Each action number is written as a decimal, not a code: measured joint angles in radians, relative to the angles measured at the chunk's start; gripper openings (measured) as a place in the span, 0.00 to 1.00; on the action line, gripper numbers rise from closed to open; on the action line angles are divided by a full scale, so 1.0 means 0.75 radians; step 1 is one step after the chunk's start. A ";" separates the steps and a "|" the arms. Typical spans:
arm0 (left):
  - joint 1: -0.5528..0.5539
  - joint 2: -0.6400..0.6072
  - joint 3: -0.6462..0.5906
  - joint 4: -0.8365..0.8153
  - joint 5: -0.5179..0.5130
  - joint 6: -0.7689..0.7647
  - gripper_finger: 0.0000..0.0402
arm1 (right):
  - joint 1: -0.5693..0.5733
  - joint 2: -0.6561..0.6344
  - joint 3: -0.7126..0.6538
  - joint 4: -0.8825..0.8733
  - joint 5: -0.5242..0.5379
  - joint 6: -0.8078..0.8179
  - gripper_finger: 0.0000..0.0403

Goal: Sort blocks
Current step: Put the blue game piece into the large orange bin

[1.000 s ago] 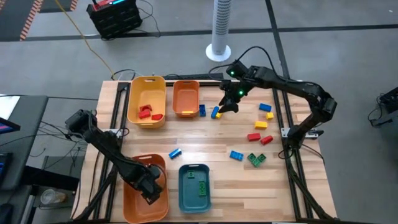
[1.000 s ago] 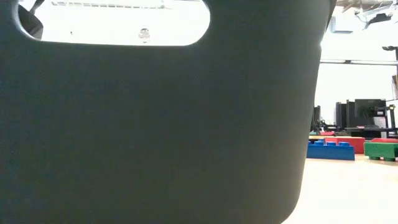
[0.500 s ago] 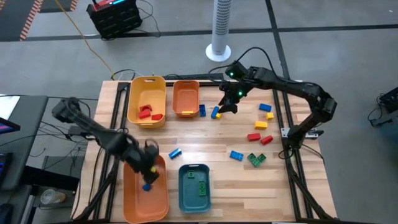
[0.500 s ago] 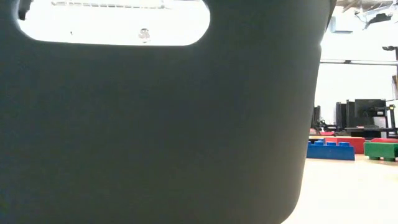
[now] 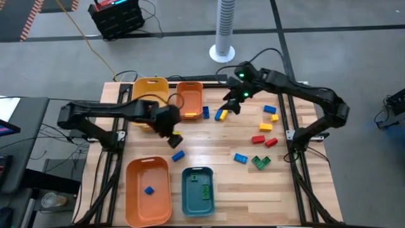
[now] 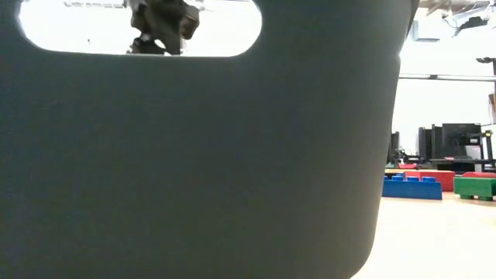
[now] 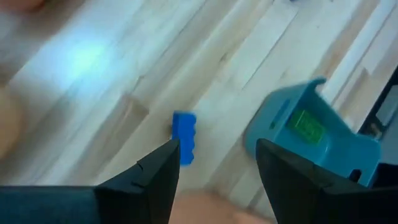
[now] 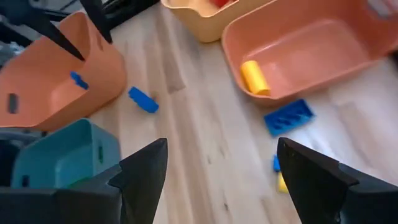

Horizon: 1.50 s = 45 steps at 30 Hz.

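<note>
Small blue studded plastic brick (image 5: 178,154) lying on the wooden desk (image 5: 221,142), long axis slanted, just beyond left claw (image 5: 172,137), empty and spread; right claw (image 5: 231,105) farther, also spread.

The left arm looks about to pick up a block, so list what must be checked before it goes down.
1. Left gripper empty, jaws apart: ok.
2. Target blue block lies alone on the table, with no other block touching it: ok.
3. Block centred between the jaws: not ok. In the left wrist view it sits close to one finger.
4. Gripper height above the block: still well above it.
5. Near orange bin has room for another block: ok.
6. Right gripper out of the way: ok. It is over the blocks by the far bins, jaws apart and empty.
</note>
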 joint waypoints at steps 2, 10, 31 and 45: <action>0.029 0.064 0.006 0.017 0.064 0.044 0.51 | -0.008 -0.084 -0.038 -0.001 0.070 0.001 0.77; 0.000 0.463 0.331 -0.273 0.112 0.182 0.51 | -0.079 -0.379 -0.222 -0.009 0.187 0.062 0.77; -0.221 0.707 0.315 -0.307 -0.095 -0.092 0.51 | -0.002 -0.491 -0.332 -0.025 0.183 0.056 0.77; -0.201 0.707 0.187 -0.182 -0.089 -0.092 0.51 | 0.028 -0.491 -0.332 -0.024 0.181 0.066 0.77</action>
